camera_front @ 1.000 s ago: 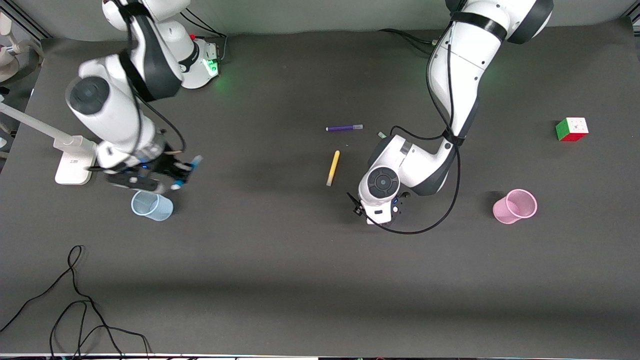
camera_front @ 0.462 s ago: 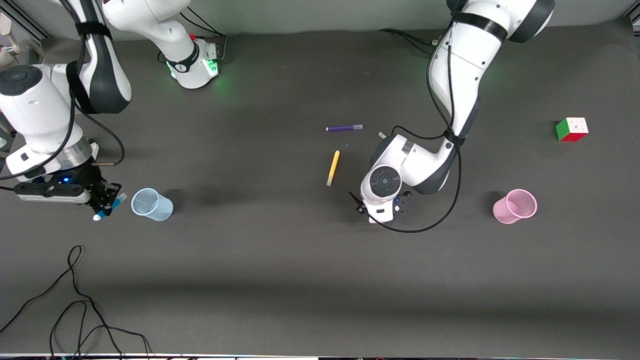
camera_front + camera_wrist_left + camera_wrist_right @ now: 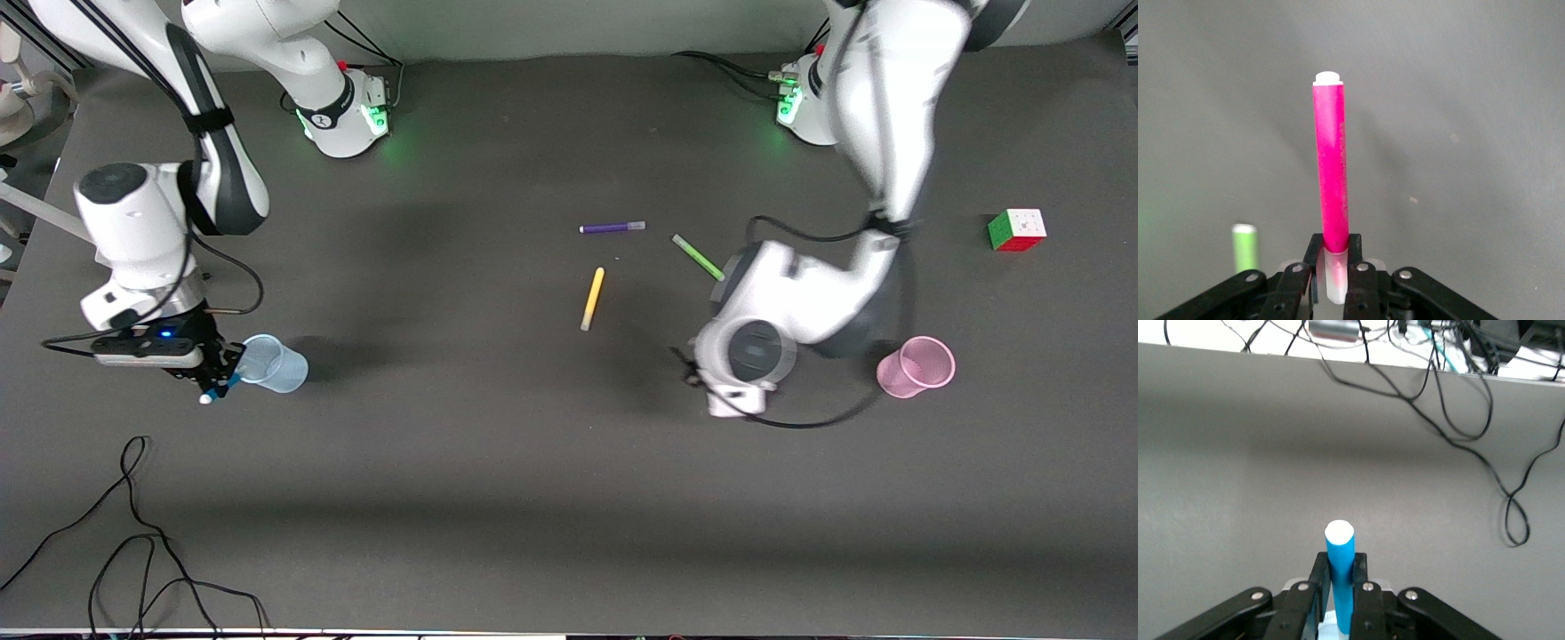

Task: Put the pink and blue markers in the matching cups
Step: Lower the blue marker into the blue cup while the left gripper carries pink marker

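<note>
My right gripper is shut on the bright blue marker. In the front view the right gripper hangs right beside the light blue cup, and the blue marker pokes out under it. My left gripper is shut on the pale cap end of the magenta pink marker, which points away from the wrist. In the front view the left arm's wrist hides that gripper and marker; it is over the table between the yellow pen and the light pink cup.
A yellow pen, a purple pen and a green pen lie mid-table; the green pen also shows in the left wrist view. A colour cube sits toward the left arm's end. Loose black cables lie near the front corner.
My right gripper has swung with the blue marker up to the blue cup's side. My left arm has moved toward the pink cup with the pink marker, uncovering the green pen.
</note>
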`<state>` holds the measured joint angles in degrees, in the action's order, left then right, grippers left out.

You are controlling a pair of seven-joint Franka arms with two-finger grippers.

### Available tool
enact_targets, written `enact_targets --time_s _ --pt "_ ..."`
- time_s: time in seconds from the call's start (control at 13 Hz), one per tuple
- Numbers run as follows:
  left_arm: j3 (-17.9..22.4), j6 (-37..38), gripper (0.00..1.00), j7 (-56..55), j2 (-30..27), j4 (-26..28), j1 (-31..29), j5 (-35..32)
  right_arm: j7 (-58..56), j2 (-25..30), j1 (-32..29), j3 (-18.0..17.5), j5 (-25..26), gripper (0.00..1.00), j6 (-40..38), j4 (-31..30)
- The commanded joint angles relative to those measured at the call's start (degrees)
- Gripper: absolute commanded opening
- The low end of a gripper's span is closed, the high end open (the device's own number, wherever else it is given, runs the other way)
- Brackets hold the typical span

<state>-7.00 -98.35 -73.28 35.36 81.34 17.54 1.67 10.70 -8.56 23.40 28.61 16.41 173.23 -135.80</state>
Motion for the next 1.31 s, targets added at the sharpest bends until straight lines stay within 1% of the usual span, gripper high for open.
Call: enact_targets --time_s 0.0,0.08,0.15,0.23,0.31,0.38,0.62,0.69,0.77,0.85,0.92,1.0,1.08,1.23 --pt "-0.91 15.41 0.0 11.19 -2.31 -8.96 -9.42 1.49 0.9 -0.32 -0.2 0.13 1.34 0.0 2.64 -2.79" --pt "-0.74 20.51 0.0 15.49 -2.31 -13.01 -13.72 4.72 0.9 -0.32 -0.2 0.13 1.34 0.0 2.64 -3.24" --pt "-0.73 24.56 0.0 19.37 -2.23 -15.57 -17.94 7.88 1.69 -0.23 -0.2 0.13 1.34 0.07 2.64 -3.94" --pt "-0.73 26.61 0.0 21.84 -2.22 -16.38 -21.72 10.26 3.0 -0.31 -0.11 0.13 1.34 0.19 2.38 -4.21" --pt "-0.73 27.5 0.0 23.78 -2.14 -16.13 -25.24 13.07 3.28 -0.49 -0.11 0.13 1.34 0.82 1.94 -4.21" --pt "-0.73 27.59 0.0 25.89 -1.61 -15.86 -28.32 15.97 3.36 -0.58 -0.11 0.13 1.34 1.0 1.93 -4.12" --pt "-0.73 26.45 0.0 32.66 -0.56 -10.51 -34.92 22.57 3.19 -0.58 -0.11 -0.22 1.34 1.0 0.98 -3.42" --pt "-0.65 26.45 0.0 33.55 0.75 -9.98 -37.12 24.77 3.1 -0.41 -0.11 -0.49 1.34 1.0 -1.64 -2.03" --pt "-0.73 26.45 0.0 34.51 1.9 -9.36 -38.62 26.27 3.1 -0.06 -0.11 -0.75 1.08 1.0 -5.93 -0.36" --pt "-0.65 26.1 0.0 35.91 2.34 -7.27 -39.85 28.2 3.1 0.56 -0.02 -1.01 0.91 1.0 -10.5 1.75" --pt "-0.65 25.32 0.0 37.15 2.35 -5.07 -40.82 29.35 3.19 1.61 -0.02 -2.06 0.3 1.0 -13.94 2.72" --pt "-0.65 24.53 0.0 38.81 2.43 -3.57 -42.31 29.97 3.1 2.84 -0.02 -2.33 -0.67 1.0 -17.98 4.21" --pt "-0.65 24.0 0.0 40.66 2.96 -2.34 -42.94 30.84 3.02 4.07 -0.02 -3.38 -1.98 1.0 -22.98 5.97" --pt "-0.56 21.28 0.0 43.74 3.66 0.82 -44.6 32.34 2.66 6.53 -0.2 -6.54 -7.77 1.0 -35.18 11.06"
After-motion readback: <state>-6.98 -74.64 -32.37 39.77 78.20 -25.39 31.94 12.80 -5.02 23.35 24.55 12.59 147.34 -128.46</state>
